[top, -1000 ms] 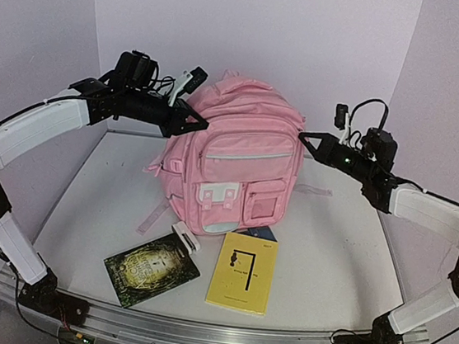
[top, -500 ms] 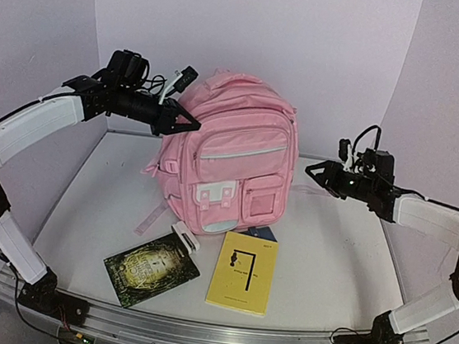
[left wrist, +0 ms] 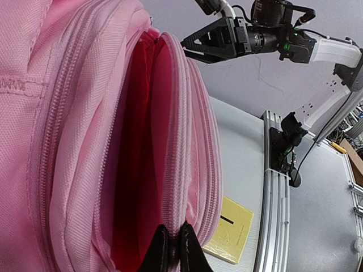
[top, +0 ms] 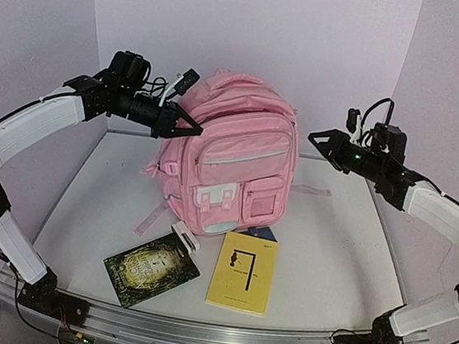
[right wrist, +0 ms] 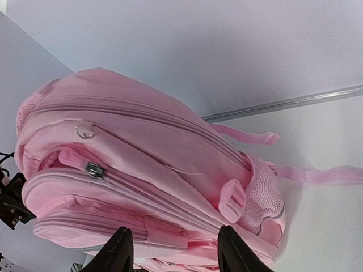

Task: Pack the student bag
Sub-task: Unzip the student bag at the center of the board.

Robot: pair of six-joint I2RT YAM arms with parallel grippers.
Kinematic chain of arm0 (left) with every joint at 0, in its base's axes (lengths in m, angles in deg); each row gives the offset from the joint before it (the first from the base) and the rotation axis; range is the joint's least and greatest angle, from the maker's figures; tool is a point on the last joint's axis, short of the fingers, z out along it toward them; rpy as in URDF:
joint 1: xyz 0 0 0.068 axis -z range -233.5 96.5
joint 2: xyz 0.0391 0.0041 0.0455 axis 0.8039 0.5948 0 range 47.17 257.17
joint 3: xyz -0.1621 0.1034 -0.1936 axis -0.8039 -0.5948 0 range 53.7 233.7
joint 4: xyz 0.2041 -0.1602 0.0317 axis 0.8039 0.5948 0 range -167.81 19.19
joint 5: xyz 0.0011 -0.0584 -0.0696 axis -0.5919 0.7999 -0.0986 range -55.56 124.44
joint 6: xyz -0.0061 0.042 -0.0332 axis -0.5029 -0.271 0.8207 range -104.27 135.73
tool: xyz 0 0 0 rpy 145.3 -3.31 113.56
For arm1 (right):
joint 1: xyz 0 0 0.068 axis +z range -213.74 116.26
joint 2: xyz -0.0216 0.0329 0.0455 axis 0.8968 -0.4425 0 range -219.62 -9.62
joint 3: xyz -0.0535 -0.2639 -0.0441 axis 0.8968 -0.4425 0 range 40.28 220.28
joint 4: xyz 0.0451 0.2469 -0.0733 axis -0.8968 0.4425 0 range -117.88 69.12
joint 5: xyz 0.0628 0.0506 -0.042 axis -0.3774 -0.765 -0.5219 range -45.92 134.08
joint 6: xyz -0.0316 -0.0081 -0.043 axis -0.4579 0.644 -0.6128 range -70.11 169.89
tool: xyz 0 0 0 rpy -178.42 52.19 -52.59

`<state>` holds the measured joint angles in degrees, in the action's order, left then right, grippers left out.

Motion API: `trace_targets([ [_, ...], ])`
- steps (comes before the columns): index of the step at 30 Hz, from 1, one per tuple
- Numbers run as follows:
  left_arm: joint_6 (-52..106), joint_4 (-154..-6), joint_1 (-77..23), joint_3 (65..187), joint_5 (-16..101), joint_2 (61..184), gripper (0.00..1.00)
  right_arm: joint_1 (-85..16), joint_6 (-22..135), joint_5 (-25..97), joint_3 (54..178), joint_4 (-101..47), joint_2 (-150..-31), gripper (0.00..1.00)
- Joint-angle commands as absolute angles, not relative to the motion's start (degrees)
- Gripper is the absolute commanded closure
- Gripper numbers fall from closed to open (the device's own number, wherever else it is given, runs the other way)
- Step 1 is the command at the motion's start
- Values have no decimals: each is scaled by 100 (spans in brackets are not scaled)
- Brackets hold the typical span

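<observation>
The backpack [top: 234, 164] is standing upright in the middle of the table [top: 328, 250], near the back wall, with its two front pockets and the white buckled flap facing the arm bases. The left gripper [top: 195, 126] is reaching to the upper left side of the backpack, and in the left wrist view its fingers [left wrist: 161, 252] are pressing together on the zip edge of the top opening. It is pulling this edge aside, so the red lining [left wrist: 142, 170] is showing inside. The right gripper [top: 315, 138] is hanging in the air just to the right of the backpack, not touching it. In the right wrist view its two fingers [right wrist: 116, 252] are standing apart, with nothing between them. In the same view a metal zip puller [right wrist: 93, 169] is lying on the upper zip line. In front of the backpack a yellow book [top: 243, 271] is lying flat; its cover is showing a black angular line drawing and a small line of text, too small to read. To the left of it a dark green book [top: 150, 269] is lying tilted, with a round gold ornament whose lettering I cannot make out. A small white object [top: 185, 239] is resting at its upper corner. A blue thing [top: 262, 233] is peeking out between the backpack and the yellow book.
</observation>
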<state>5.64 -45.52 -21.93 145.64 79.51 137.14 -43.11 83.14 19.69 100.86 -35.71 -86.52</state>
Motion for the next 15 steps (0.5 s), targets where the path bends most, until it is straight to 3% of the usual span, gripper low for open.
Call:
trace_targets([
  [1, 518, -4076, -1988, 14977, 8300, 13843, 100, -3844, 7654, 2880, 10807, -2908, -8760, 47],
  [15, 371, -3837, -1868, 14976, 8125, 13906, 100, -3176, 6736, 4782, 12443, -1121, -9394, 33],
])
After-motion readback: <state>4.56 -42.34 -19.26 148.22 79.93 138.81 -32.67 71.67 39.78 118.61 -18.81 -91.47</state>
